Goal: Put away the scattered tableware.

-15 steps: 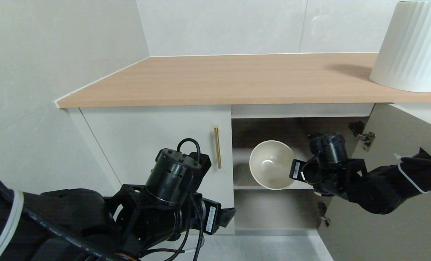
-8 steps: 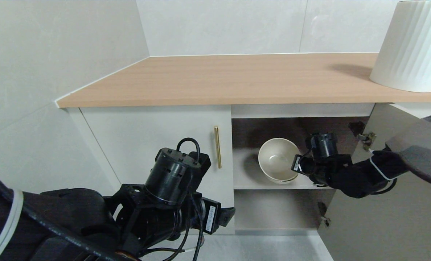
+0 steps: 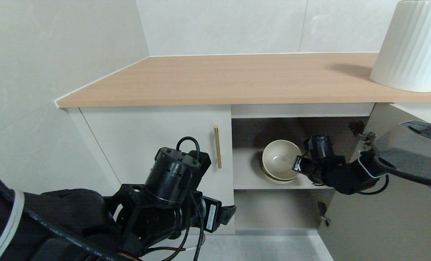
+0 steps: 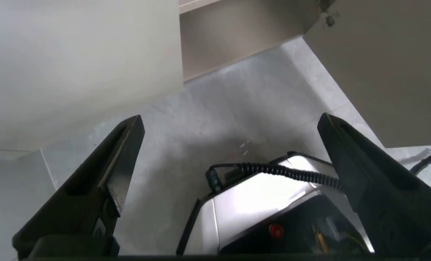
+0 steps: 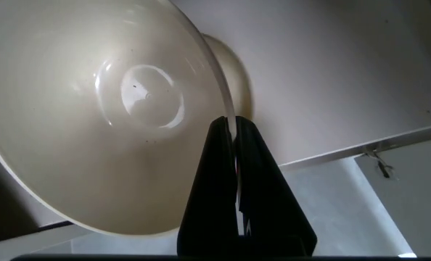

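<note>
- Right gripper point(image 5: 234, 148) pinches bowl point(image 3: 278, 157) rim; bowl tilted over second bowl point(image 3: 278, 178) on cabinet shelf point(image 3: 246, 174).
- Release pending; left gripper point(image 4: 231, 127) wide open, empty.

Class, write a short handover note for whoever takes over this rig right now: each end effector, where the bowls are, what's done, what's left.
Left end effector: open, empty, low beside the closed cupboard door.
Right end effector: shut on the rim of the cream glossy bowl, inside the open cupboard.
Bowl: tilted over a second cream bowl on the middle shelf; contact unclear.
Done: bowl brought to the shelf.
Left: probably lower, release, withdraw.
</note>
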### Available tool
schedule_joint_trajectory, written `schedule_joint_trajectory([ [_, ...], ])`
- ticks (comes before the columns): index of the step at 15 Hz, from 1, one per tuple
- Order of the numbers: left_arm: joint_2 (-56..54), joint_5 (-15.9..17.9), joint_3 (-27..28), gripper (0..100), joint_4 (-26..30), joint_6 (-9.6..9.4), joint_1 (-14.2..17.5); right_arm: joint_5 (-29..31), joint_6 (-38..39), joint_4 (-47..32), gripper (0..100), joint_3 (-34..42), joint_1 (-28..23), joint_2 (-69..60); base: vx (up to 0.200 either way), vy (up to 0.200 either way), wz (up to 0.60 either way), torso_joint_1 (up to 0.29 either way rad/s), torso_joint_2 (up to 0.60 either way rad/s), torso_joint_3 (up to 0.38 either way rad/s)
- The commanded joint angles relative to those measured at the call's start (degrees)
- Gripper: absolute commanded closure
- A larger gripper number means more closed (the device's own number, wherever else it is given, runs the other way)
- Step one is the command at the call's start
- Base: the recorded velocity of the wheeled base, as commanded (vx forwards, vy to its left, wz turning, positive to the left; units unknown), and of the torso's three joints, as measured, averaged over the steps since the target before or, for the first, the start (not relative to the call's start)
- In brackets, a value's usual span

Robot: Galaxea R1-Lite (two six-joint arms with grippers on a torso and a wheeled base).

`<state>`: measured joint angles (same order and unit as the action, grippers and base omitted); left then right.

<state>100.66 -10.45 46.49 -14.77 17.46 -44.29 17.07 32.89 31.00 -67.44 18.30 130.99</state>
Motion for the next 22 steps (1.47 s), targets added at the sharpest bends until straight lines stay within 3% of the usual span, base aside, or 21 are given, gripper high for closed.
schedule_joint_trajectory([
  [1, 0.2, 0.0, 0.0, 0, 0.0, 0.03, 0.0, 0.0, 0.1, 0.1, 100, -0.1, 0.1, 1.0, 0.0, 0.0, 0.0, 0.0, 0.0, 0.0],
  [9, 0.2, 0.0, 0.0, 0, 0.0, 0.03, 0.2, 0.1, 1.2, -0.1, 100, -0.9, -0.3, 1.6, 0.0, 0.0, 0.0, 0.0, 0.0, 0.0],
  [10, 0.2, -0.1, 0.0, 0, 0.0, 0.03, 0.2, 0.1, 1.2, -0.1, 0, -0.9, -0.3, 1.7, 0.0, 0.0, 0.0, 0.0, 0.0, 0.0],
  [17, -0.3, -0.1, 0.0, 0, -0.2, 0.21, 0.6, 0.0, 1.1, -0.3, 0, -0.1, -0.3, 0.8, 0.0, 0.0, 0.0, 0.0, 0.0, 0.0],
  [18, -0.9, -0.1, 0.1, 0, -0.5, 0.91, 1.0, -0.2, 1.1, -0.6, 0, 1.2, -0.3, -0.6, 0.0, 0.0, 0.0, 0.0, 0.0, 0.0],
  [22, -12.2, -1.2, -0.7, 0, 0.9, 0.91, 7.2, -3.4, 0.2, -13.6, 0, 11.9, 3.3, -16.7, 0.0, 0.0, 0.0, 0.0, 0.0, 0.0],
])
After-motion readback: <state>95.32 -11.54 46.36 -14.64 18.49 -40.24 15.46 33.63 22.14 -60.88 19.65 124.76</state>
